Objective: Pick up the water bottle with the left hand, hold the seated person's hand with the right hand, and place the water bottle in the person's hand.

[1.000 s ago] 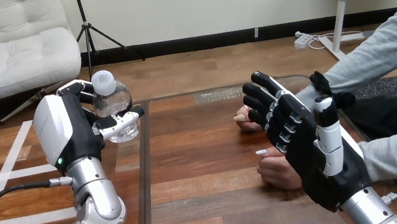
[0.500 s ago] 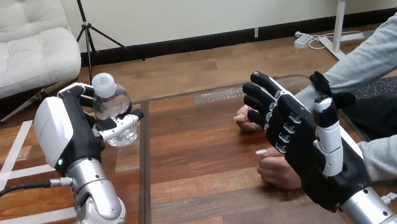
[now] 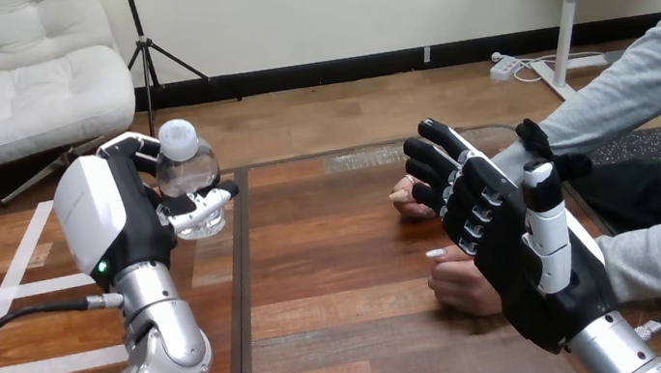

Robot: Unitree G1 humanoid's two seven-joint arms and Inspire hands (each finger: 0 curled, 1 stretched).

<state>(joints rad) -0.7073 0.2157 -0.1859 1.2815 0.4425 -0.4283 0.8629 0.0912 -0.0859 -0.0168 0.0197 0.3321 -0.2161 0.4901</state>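
Grips the clear water bottle (image 3: 186, 171) in the curled left robot hand (image 3: 111, 215), raised at frame left, seemingly ready for carrying across. Holds the right robot hand (image 3: 508, 241) straight-fingered and wide at lower right, before the person's hands (image 3: 463, 287) on the table (image 3: 335, 244), clasping neither yet, likely poised to steady one

The small, clear plastic water bottle (image 3: 184, 173) with a white cap stands upright above the wooden table (image 3: 335, 244), clasped in the left hand (image 3: 131, 215). The person's nearer hand (image 3: 462, 283) and farther hand (image 3: 407, 200) rest on the table (both partly hidden).
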